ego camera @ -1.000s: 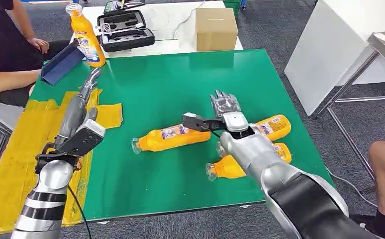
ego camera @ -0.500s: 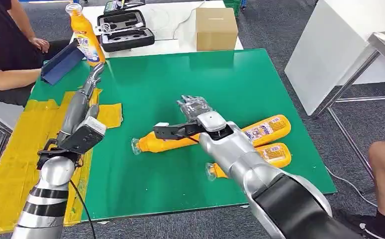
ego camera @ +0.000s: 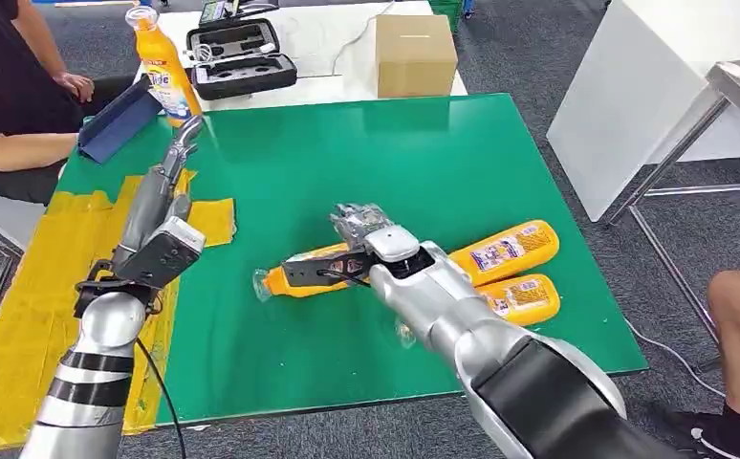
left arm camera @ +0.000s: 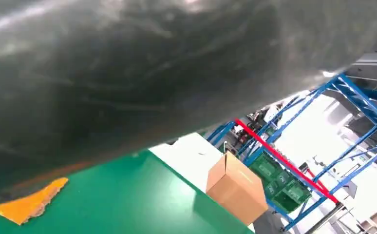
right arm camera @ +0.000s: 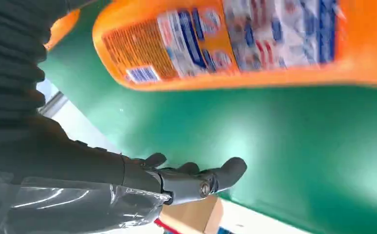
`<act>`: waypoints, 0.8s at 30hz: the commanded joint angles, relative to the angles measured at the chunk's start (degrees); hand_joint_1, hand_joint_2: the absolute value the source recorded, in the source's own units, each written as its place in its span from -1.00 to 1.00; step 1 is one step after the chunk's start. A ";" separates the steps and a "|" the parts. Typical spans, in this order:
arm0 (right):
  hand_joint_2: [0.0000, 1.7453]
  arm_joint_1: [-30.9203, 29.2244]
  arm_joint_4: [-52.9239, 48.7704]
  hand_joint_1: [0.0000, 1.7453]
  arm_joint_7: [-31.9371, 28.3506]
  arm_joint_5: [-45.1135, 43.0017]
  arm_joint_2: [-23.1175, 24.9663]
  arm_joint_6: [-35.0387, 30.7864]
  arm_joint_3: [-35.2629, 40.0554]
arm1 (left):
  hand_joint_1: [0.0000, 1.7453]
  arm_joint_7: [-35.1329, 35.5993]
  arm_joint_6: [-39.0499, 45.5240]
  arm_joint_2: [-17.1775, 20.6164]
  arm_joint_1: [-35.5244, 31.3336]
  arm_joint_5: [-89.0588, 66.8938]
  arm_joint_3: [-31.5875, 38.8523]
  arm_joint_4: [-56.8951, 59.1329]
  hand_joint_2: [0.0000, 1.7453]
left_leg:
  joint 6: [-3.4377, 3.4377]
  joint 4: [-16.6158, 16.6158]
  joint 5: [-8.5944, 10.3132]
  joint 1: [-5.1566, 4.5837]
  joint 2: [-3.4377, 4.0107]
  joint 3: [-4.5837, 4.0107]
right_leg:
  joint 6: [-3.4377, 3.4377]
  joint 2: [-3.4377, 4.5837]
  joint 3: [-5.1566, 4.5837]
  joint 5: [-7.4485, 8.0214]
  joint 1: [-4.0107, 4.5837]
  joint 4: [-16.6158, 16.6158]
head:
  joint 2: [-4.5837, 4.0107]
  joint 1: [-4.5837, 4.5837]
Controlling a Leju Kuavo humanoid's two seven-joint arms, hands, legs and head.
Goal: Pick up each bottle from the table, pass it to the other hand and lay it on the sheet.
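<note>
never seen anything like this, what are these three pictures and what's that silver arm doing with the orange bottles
It is a humanoid robot with two silver arms ending in fingered hands. The wide picture looks down from its head; the other two come from cameras at its wrists, so they look turned and very close.

On the green table lie three orange bottles. The right hand is over the nearest bottle, fingers spread, not gripping it yet. Two more bottles lie behind its arm. The left hand hangs open over the yellow sheet, holding nothing.

A fourth bottle stands upright at the far corner near a black case, and a person sits at the left.
</note>
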 commanded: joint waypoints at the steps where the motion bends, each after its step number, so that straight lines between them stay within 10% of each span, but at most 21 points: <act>1: 1.00 -1.16 6.42 -1.00 3.18 1.87 -3.10 3.51 4.62 | -1.00 -0.40 0.60 0.30 -3.04 0.82 -0.69 6.10 -1.00 | -0.05 0.00 -0.04 0.08 -0.25 0.21 | -0.09 -0.33 0.32 -0.10 0.10 -0.05 | 0.00 0.00; 24: 1.00 4.23 7.71 -1.00 6.13 0.82 -7.34 5.73 1.94 | -1.00 -0.35 0.56 0.71 -2.95 2.01 -1.57 6.30 -1.00 | -0.03 -0.04 0.00 0.03 -0.19 0.13 | -0.05 -0.23 0.22 -0.05 0.04 -0.07 | 0.00 0.00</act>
